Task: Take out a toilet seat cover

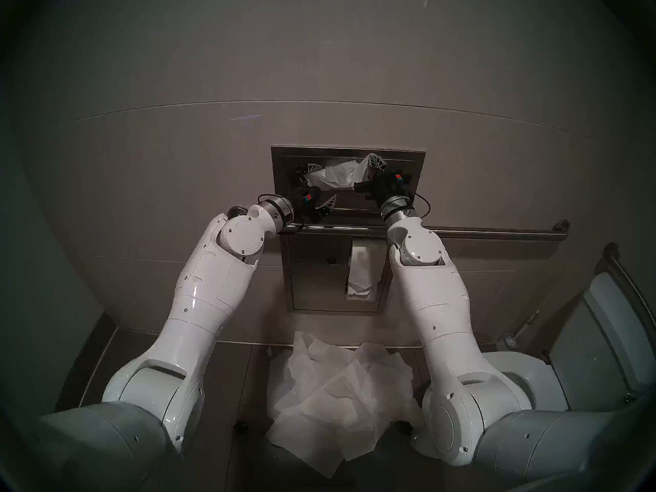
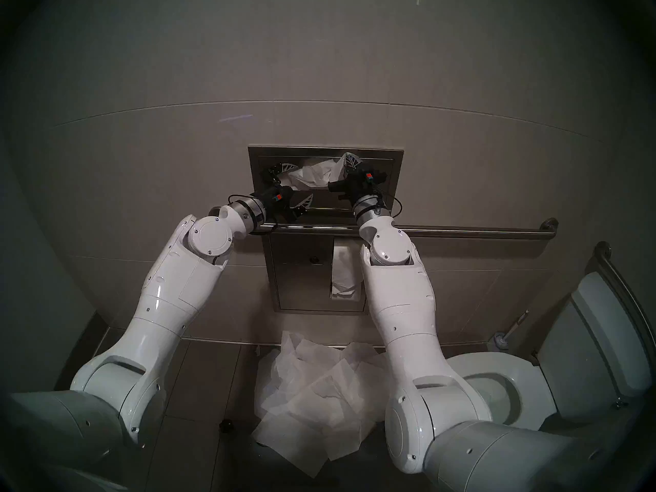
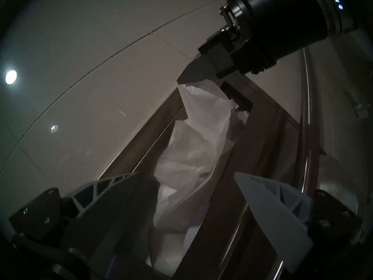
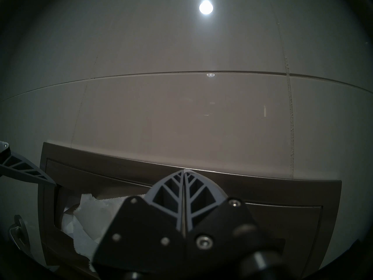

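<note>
The right gripper (image 1: 373,160) has its fingers pressed together on the top edge of one toilet seat cover (image 1: 333,175) hanging from the wall dispenser (image 1: 280,161). The left gripper (image 1: 321,186) fingers spread wide, bare slot between them.

- Your toilet seat cover (image 1: 337,175) is see-through white, all wrinkly, with a zigzag-cut edge.
- The dispenser (image 1: 417,161) around it is brushed silver steel.
- Both tools, left tool (image 1: 317,186) and right tool (image 1: 372,161), have pale grey ribbed fingers on black bodies.
- Your arms are glossy white.
- The wall (image 1: 319,72) is plain grey-beige tile with thin dark grout lines.
- The heap of sheets (image 1: 337,392) on the floor is white too.
</note>
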Motion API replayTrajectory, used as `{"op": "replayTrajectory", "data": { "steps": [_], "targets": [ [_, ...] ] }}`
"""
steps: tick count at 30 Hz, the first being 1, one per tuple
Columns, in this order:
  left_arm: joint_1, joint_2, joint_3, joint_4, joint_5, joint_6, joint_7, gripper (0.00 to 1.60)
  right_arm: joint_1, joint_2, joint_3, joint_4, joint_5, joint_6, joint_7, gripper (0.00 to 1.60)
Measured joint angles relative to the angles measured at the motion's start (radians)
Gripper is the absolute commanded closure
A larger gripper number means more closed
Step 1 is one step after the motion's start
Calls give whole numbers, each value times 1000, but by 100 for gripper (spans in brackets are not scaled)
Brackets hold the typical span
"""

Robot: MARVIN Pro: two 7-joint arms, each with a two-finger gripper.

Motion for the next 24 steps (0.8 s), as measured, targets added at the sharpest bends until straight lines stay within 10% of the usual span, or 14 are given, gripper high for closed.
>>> {"op": "replayTrajectory", "data": {
  "steps": [7, 9, 13, 16, 18, 21, 24],
  "targets": [
    [-42, -12, 2, 93, 23, -45, -3, 2, 0, 0, -1, 0, 0, 0, 0, 160],
    [-53, -16, 2, 115, 29, -59, -4, 14, 0, 0, -1, 0, 0, 0, -1, 160],
    [-75, -23, 3, 153, 39, -82, -5, 88, 0, 1, -1, 0, 1, 0, -1, 160],
    [-92, -28, 2, 183, 43, -99, -6, 91, 0, 1, -1, 0, 1, 0, -1, 160],
    [-103, -32, 2, 200, 43, -112, -6, 88, 0, 1, -1, 0, 1, 0, -1, 160],
    [-117, -37, 2, 221, 43, -129, -6, 19, 0, 1, -2, 0, 1, 0, -1, 160],
    [-134, -39, 4, 247, 43, -149, -5, 13, 0, 1, -2, 0, 1, 0, -1, 160]
  ]
}}
